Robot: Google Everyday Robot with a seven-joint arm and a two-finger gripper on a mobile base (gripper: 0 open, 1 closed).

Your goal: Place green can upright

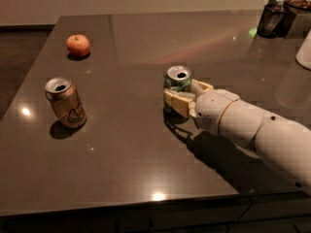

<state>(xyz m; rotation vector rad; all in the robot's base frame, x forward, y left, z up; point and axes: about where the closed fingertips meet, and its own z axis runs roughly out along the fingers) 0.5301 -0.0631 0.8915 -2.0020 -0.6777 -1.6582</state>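
The green can (178, 77) stands upright near the middle of the dark table (121, 144), its open silver top facing up. My gripper (182, 93) reaches in from the right and is opening around the can's lower body, one tan finger (176, 103) in front of it and the other (202, 86) behind. The can's bottom is hidden by the front finger, so I cannot tell whether it touches the table. Its shadow lies right under it.
An orange-tan can (66, 102) with a dark squiggle stands upright at the left. A red apple (78, 45) lies at the far left. A dark cup (270, 20) and a white object (305, 50) stand at the far right edge.
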